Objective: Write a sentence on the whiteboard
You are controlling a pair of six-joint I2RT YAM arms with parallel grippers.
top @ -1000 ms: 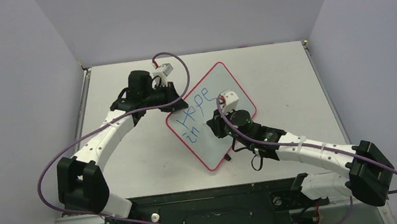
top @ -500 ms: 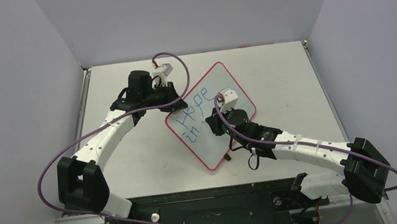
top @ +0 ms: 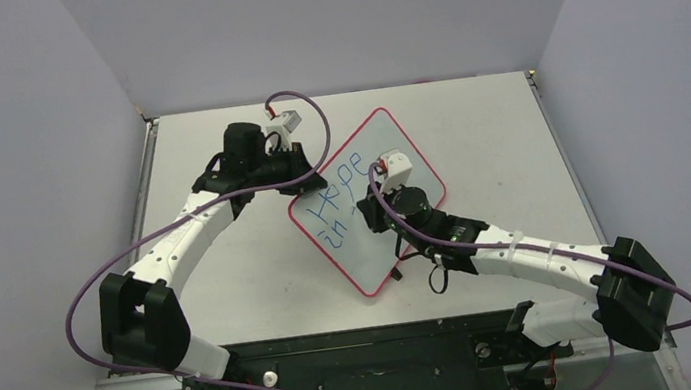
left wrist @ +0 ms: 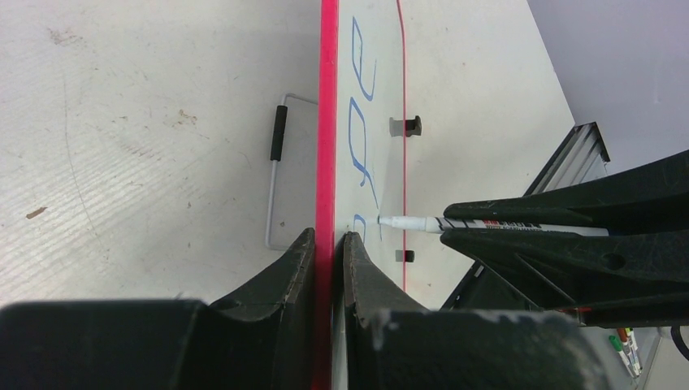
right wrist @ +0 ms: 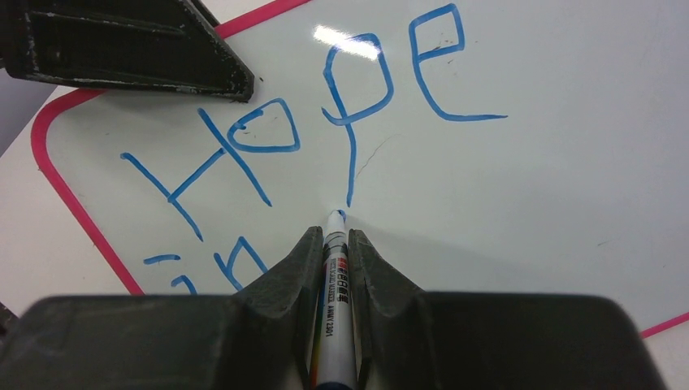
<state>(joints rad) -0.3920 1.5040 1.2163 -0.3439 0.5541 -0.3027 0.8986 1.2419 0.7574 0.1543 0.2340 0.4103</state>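
Note:
The whiteboard, white with a red rim, stands tilted at the table's middle. My left gripper is shut on its red rim, one finger on each face. The sentence reads "Hope" in blue on the first line, with "in" below it. My right gripper is shut on a white marker. Its blue tip touches the board just under the tail of the "p", to the right of "in". In the left wrist view the marker meets the board's face from the right.
A bent wire stand with a black sleeve lies on the table behind the board. Two small black clips sit on the board's far edge. The grey table is walled on three sides, with a metal rail at the near edge.
My right gripper with the marker has shifted a little left and up along the board. The left gripper and the board have not moved.

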